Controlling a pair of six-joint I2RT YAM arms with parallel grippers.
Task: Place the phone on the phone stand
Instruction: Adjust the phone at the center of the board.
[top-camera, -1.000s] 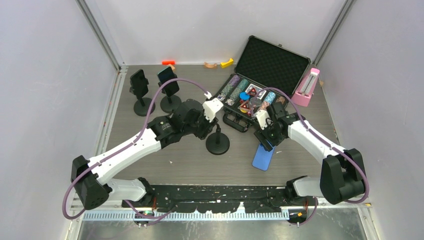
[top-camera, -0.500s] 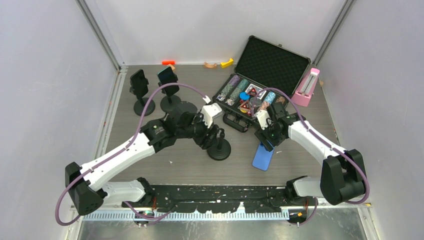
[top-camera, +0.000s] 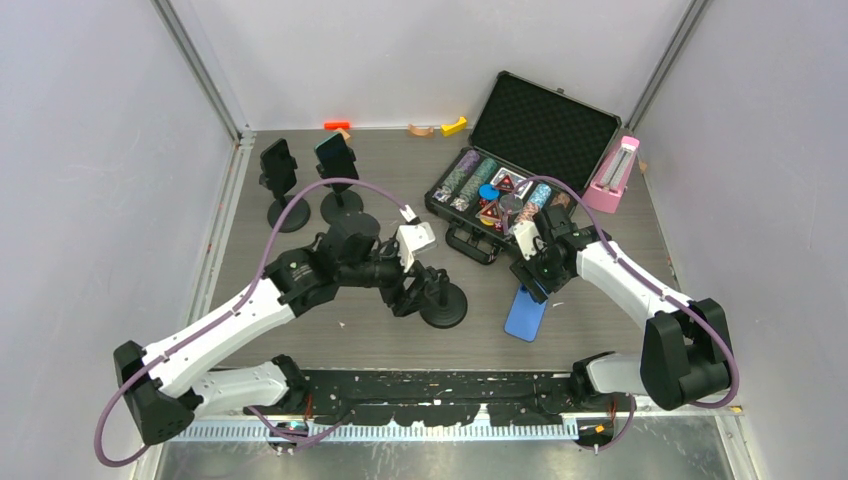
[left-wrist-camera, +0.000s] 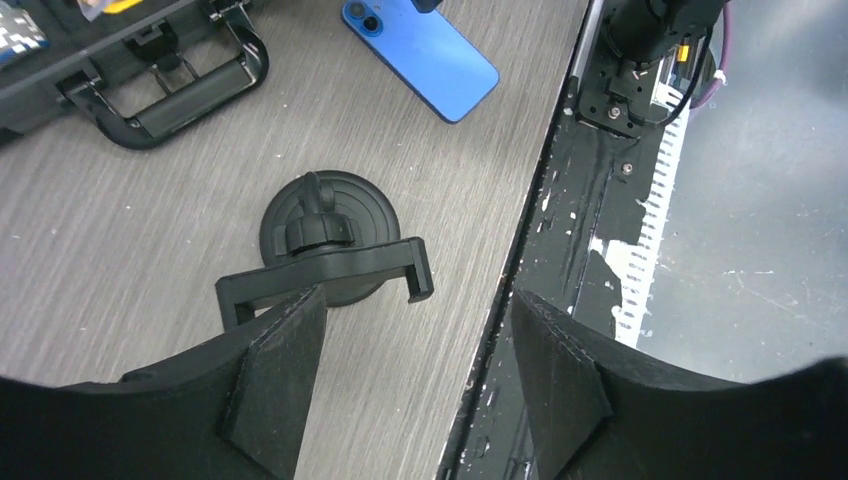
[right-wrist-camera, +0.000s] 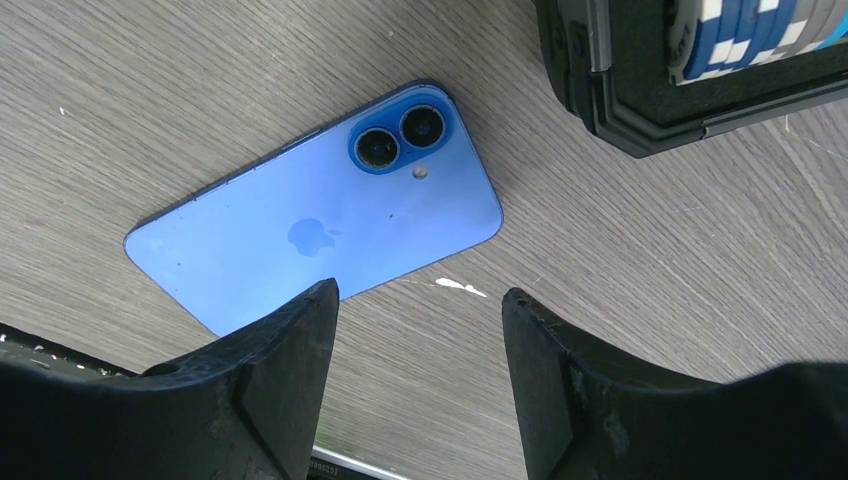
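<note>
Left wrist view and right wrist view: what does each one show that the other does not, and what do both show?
Only the left wrist view shows the empty phone stand, the black rail at the table's edge and the open left tool. Only the right wrist view shows poker chips and the open right tool, which holds nothing. Both show the blue phone lying face down on the table, and part of the black case.

— Can any writing or brand be read?
— Only an apple logo (right-wrist-camera: 305, 236) is seen, printed on the blue back of the phone (right-wrist-camera: 318, 222), at seven o'clock from its twin lenses (right-wrist-camera: 400, 140). Markings on the chips (right-wrist-camera: 745, 35) are too small to be read.
</note>
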